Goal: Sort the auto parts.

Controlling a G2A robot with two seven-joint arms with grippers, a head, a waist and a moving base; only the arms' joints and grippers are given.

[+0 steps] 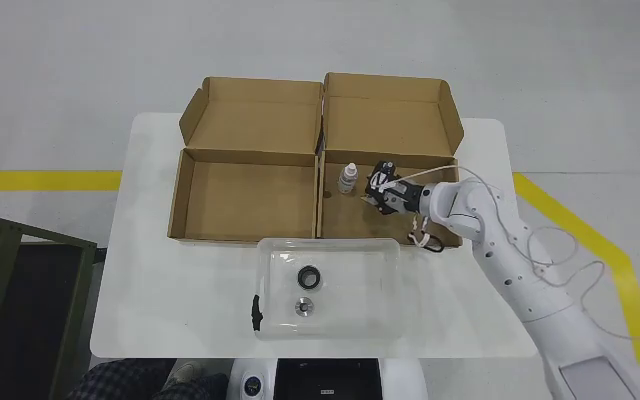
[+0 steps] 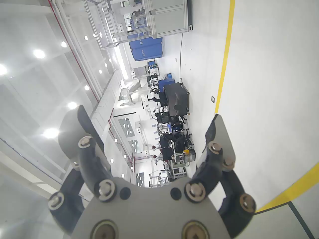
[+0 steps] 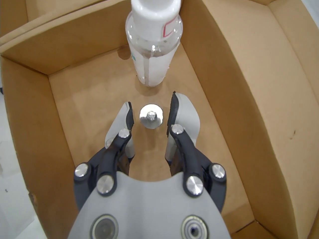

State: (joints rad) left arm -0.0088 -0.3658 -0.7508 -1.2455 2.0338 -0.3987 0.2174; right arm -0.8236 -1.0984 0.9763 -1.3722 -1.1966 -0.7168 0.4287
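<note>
The box [image 3: 249, 88] is matt cardboard (the part [image 3: 151, 118] shiny metal).

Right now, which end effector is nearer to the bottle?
Right. The right end effector sits in the box near the bottle, open around a metal part. The left end effector points into the room, away from it.

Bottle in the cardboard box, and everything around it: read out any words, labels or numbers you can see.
Clear bottle: label shows a red outline and a teal mark; no words readable.
Blue cabinet: white mark, too small to read.
Floor sign: small dark square, too small to read.
Cardboard box: no print visible.
</note>
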